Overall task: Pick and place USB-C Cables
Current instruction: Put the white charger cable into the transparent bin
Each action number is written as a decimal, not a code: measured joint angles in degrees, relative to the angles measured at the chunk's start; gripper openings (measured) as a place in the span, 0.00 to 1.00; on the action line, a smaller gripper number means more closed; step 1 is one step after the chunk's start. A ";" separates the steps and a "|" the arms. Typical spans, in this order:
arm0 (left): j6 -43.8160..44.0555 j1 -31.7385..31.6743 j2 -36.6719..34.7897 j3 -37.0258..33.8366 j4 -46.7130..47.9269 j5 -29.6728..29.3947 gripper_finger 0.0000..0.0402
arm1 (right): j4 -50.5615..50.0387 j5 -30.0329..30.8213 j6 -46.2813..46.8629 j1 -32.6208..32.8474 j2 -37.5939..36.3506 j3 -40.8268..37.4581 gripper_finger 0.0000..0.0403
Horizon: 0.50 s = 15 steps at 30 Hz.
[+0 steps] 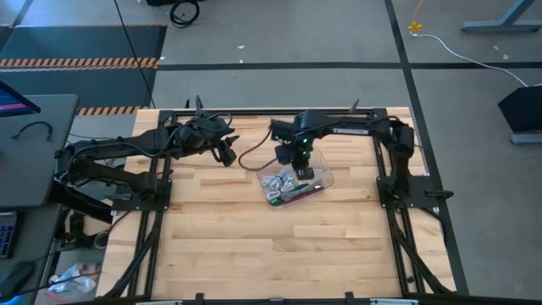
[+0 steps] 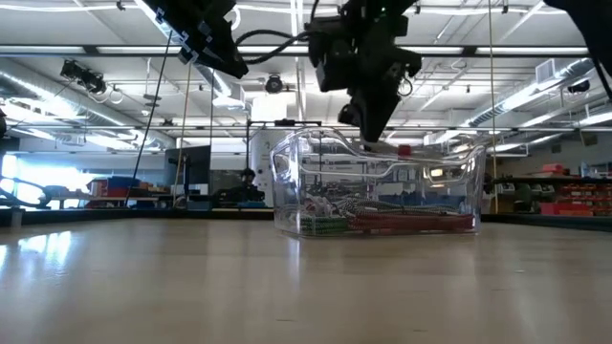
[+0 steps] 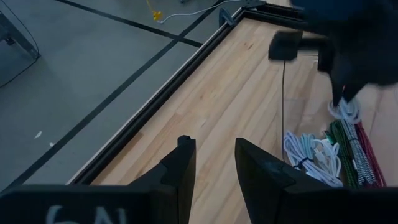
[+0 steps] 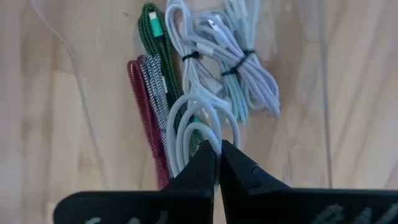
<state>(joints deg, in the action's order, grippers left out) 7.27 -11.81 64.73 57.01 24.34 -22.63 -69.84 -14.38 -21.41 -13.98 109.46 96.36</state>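
A clear plastic tray (image 1: 326, 180) stands on the wooden table, right of its middle. In it lie several coiled USB-C cables: green (image 4: 151, 31), red (image 4: 142, 106), grey-white braided (image 4: 153, 84) and white bundles (image 4: 242, 62). My right gripper (image 4: 216, 157) hangs over the tray (image 2: 378, 186), pointing down, shut on a white cable bundle (image 4: 199, 118). My left gripper (image 3: 214, 165) is raised over the table's far left part (image 1: 227, 154). It is open, with nothing between its fingers. My right gripper pinches the white cable bundle between its two fingertips, at the strands (image 4: 208, 142) near one looped end. The fingers come from above and point steeply down. The loops (image 3: 345, 111) hang below the fingertips, over the cables in the tray.
A dark cord (image 1: 254, 155) curves over the table between the two grippers. Bare wood stretches from the tray to the near edge (image 1: 279, 263). The black frame rails (image 1: 385, 182) run along the table's sides.
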 joint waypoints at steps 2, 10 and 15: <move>0.03 0.00 0.00 0.00 0.00 0.00 0.29 | 1.20 0.27 -2.49 0.97 1.58 0.00 0.02; 1.42 0.00 0.00 0.00 0.04 -0.02 0.29 | 4.79 -0.25 -9.04 5.17 5.06 -0.04 0.02; 2.58 0.00 0.00 0.00 0.04 0.00 0.29 | 9.29 -0.29 -11.56 7.13 4.85 -0.50 0.02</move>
<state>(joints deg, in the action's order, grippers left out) 9.85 -11.81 64.73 57.01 24.38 -22.63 -60.55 -14.67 -32.97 -6.85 114.31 95.85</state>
